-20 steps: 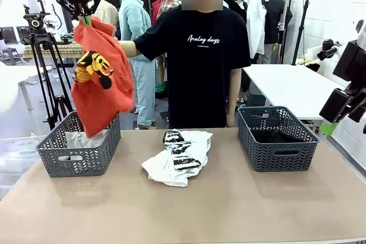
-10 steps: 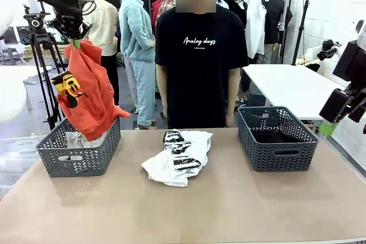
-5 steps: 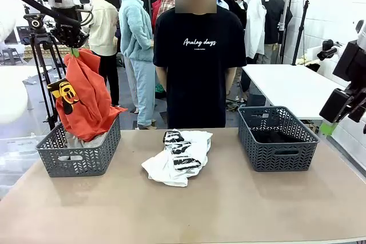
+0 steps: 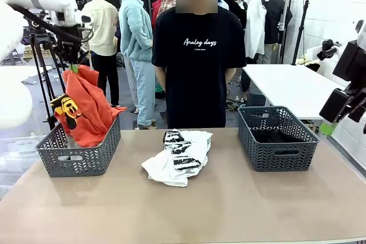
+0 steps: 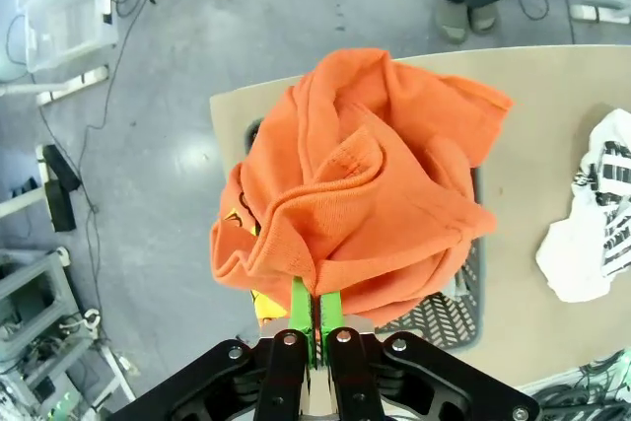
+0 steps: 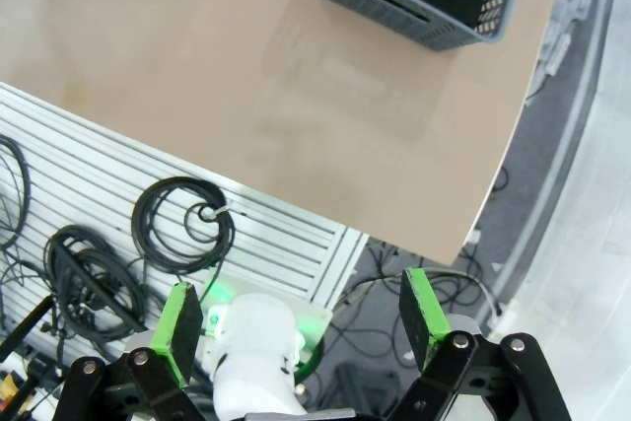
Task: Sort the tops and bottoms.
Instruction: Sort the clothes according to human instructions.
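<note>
My left gripper (image 4: 71, 66) is shut on the top edge of the orange top (image 4: 83, 107) with a yellow graphic. The top hangs from it, and its lower part sits in the left grey basket (image 4: 77, 159) on a pale garment (image 4: 67, 140). In the left wrist view the green fingers (image 5: 301, 305) pinch the bunched orange top (image 5: 365, 179) over the basket (image 5: 439, 315). The white top with black print (image 4: 178, 155) lies crumpled at the table's middle. My right gripper (image 6: 299, 288) stands open, off the table's right edge. A dark garment (image 4: 274, 136) lies in the right basket (image 4: 278, 152).
A person in a black T-shirt (image 4: 197, 61) stands at the far side of the table, arms down. A tripod (image 4: 43, 55) stands behind the left basket. The brown tabletop (image 4: 229, 204) is bare in front of the baskets.
My left gripper has carried the orange top down and to the left, so its lower part has sunk into the left basket. The person's raised arm has dropped. The right arm has not moved.
</note>
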Motion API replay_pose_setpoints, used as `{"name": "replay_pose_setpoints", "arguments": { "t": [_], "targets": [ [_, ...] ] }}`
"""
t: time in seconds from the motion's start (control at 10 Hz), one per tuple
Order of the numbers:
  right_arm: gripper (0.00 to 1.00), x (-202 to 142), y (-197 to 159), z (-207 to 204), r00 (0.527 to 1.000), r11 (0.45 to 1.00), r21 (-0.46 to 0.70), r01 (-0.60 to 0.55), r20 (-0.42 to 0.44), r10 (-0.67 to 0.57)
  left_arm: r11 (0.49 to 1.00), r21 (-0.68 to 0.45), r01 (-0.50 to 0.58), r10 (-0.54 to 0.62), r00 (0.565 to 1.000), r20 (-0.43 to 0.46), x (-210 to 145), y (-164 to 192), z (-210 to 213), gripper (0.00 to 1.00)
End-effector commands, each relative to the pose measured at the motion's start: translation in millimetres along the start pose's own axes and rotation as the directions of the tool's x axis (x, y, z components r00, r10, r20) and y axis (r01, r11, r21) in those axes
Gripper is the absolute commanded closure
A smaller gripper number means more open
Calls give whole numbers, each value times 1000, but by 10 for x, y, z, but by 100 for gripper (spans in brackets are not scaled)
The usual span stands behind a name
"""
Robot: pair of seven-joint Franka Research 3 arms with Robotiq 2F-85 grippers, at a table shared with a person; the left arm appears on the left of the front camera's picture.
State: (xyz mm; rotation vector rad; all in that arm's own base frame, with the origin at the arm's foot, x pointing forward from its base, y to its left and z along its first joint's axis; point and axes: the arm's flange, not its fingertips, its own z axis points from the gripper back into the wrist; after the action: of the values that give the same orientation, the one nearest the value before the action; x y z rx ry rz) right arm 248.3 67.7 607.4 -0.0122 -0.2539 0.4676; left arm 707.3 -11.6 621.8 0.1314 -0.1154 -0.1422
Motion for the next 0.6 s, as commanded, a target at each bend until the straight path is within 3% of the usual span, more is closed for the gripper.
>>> {"name": "replay_pose_setpoints", "arguments": {
  "t": [0.0, 0.2, 0.3, 0.4, 0.5],
  "targets": [
    [0, -6, 2, -14, 1000, 1000, -3, 4, -11, -4, 997, -65, 35, -33, 999, 36, -618, -73, -421, 100],
    [0, -6, 2, -14, 1000, 1000, -3, 4, -11, -4, 990, -123, 68, -68, 998, 0, -777, -222, -793, 100],
    [0, -6, 2, -14, 1000, 1000, -3, 4, -11, -4, 993, -99, 67, -70, 997, -29, -806, -249, -789, 100],
    [0, -6, 2, -14, 1000, 1000, -3, 4, -11, -4, 997, -67, 26, -26, 1000, -10, 107, -46, -420, 100],
    [0, -6, 2, -14, 1000, 1000, -3, 4, -11, -4, 997, -67, 26, -26, 1000, -10, 107, -46, -420, 100]
  ]
}}
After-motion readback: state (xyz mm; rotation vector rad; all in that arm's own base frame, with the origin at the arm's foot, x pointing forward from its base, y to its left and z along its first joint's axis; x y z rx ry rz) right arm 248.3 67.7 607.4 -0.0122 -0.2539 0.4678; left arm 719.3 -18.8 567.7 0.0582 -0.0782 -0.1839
